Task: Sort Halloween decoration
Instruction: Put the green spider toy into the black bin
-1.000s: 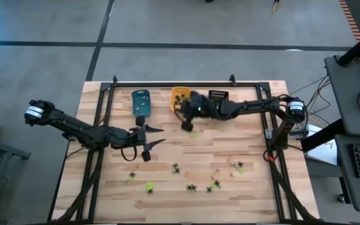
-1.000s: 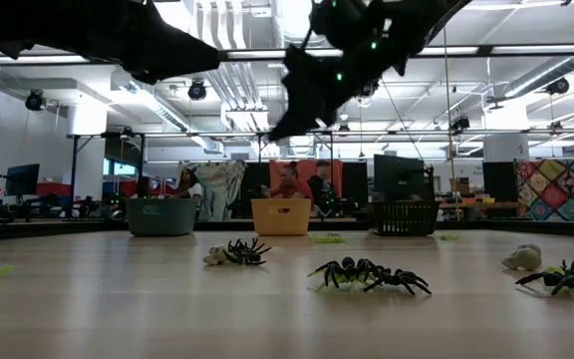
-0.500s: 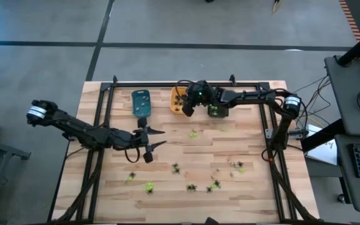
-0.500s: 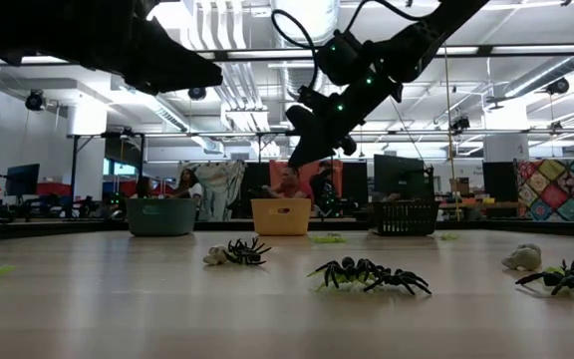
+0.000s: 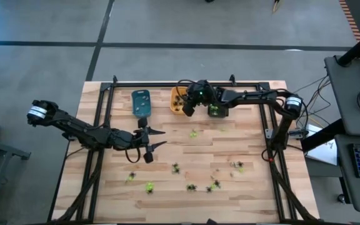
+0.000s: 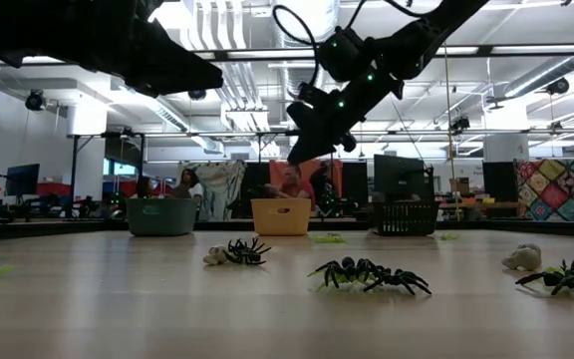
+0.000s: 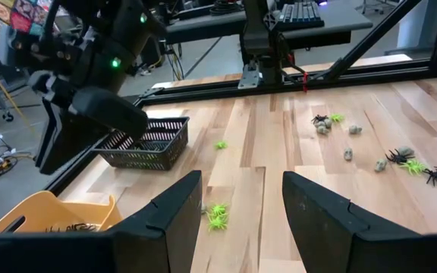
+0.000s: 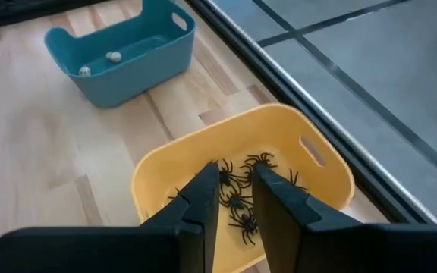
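My right gripper (image 8: 235, 176) hangs over the orange tray (image 5: 177, 100) at the far edge. Its fingers stand a narrow gap apart with nothing between them. Several black spider figures (image 8: 237, 201) lie on the tray's floor below it. My left gripper (image 5: 155, 137) hovers open over the table's left middle and holds nothing. More spider figures, black and yellow-green (image 5: 193, 133), lie on the boards toward the near edge (image 5: 214, 184). The blue tray (image 8: 124, 49) holds two pale pieces.
A black mesh tray (image 7: 146, 144) stands to the right of the orange one, partly under my right arm. A dark metal frame (image 5: 167, 83) runs along the table's far edge and sides. Bare boards lie between my left gripper and the trays.
My right gripper has moved a little further toward the far edge and now hangs above the orange tray. For the last half second it has kept almost still there.
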### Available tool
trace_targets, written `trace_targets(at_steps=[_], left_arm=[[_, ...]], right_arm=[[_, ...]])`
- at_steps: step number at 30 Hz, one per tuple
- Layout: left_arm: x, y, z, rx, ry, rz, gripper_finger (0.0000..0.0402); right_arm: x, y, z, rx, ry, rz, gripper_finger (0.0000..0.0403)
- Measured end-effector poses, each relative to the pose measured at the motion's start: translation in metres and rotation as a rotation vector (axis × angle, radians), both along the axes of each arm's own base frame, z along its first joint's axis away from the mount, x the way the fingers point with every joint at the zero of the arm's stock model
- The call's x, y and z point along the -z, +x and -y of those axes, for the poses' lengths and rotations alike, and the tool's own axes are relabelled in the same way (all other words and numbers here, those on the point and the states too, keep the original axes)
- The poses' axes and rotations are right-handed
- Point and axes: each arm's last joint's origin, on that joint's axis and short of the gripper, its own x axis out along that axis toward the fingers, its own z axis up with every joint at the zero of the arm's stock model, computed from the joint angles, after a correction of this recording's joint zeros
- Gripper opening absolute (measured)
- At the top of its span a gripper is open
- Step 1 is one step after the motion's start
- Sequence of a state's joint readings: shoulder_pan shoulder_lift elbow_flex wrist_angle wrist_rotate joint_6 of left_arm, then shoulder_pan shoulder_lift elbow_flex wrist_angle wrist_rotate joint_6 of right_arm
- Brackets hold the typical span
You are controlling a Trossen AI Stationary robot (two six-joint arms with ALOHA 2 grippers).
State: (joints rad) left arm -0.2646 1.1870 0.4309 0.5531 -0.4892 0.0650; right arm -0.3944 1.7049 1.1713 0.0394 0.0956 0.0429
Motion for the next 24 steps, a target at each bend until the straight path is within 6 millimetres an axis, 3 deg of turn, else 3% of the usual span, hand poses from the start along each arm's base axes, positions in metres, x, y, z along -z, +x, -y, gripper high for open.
trace_targets(at_steps=[9, 19, 24], left_arm=[[0.000, 0.000, 0.000, 0.000, 0.000, -0.001, 0.0168], [0.000, 0.000, 0.000, 0.000, -0.001, 0.000, 0.0167], [0.002, 0.003, 0.001, 0.000, -0.007, 0.009, 0.0163]], right_arm=[[-0.031, -0.015, -0.027, -0.124, 0.045, -0.024, 0.0072], [-0.062, -0.044, -0.082, -0.277, 0.120, -0.133, 0.0072], [-0.063, -0.056, -0.108, -0.339, 0.137, -0.161, 0.0072]])
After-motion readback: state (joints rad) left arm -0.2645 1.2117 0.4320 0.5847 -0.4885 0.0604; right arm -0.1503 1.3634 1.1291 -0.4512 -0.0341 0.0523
